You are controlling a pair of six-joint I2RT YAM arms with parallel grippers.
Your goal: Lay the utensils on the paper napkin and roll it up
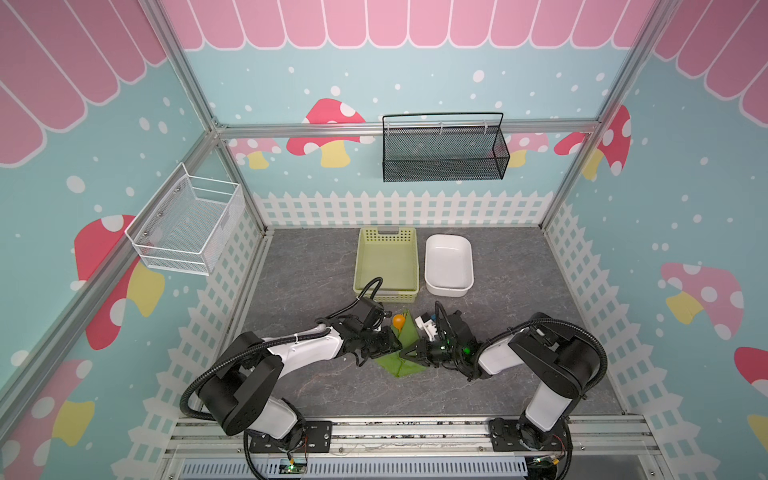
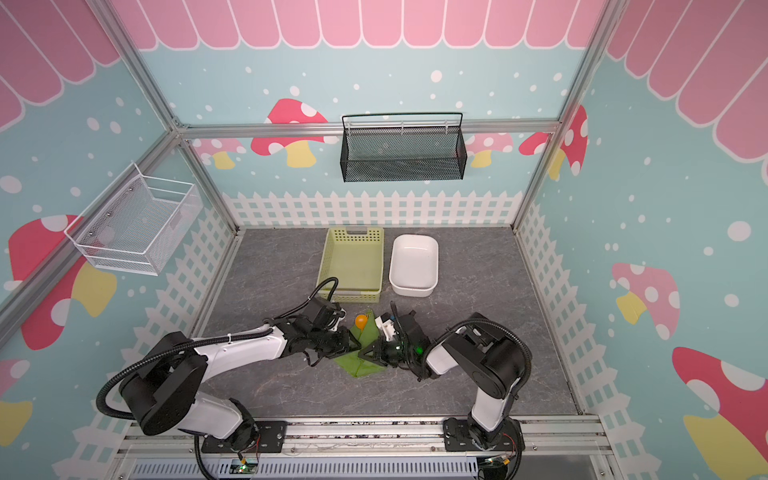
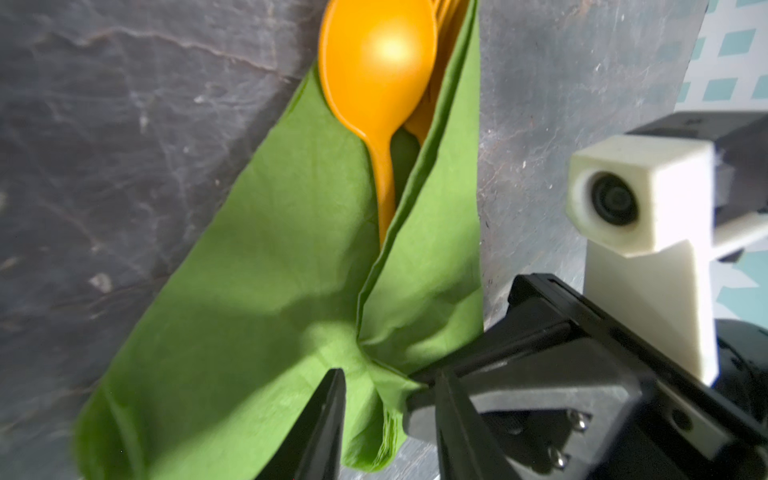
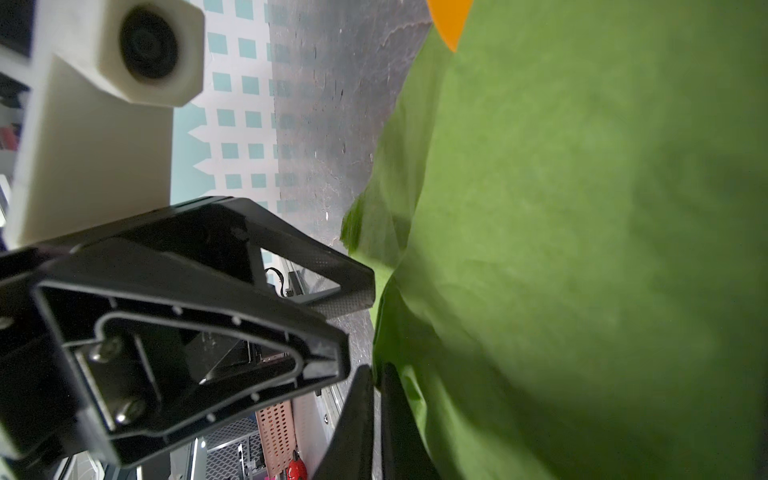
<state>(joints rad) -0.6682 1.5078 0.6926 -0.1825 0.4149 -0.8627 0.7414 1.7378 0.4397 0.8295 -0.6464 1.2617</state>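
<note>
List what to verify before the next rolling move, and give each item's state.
1. Right tool gripping the green square paper napkin: ok, shut on a folded edge.
2. Left tool open: ok, jaws apart over the napkin.
3. Napkin folded over the handle of the orange round-bowled plastic spoon: ok.
4. All three utensils inside: cannot tell; only the spoon and an orange piece behind it show.
5. Tools clear of each other: not ok, they look almost touching.
</note>
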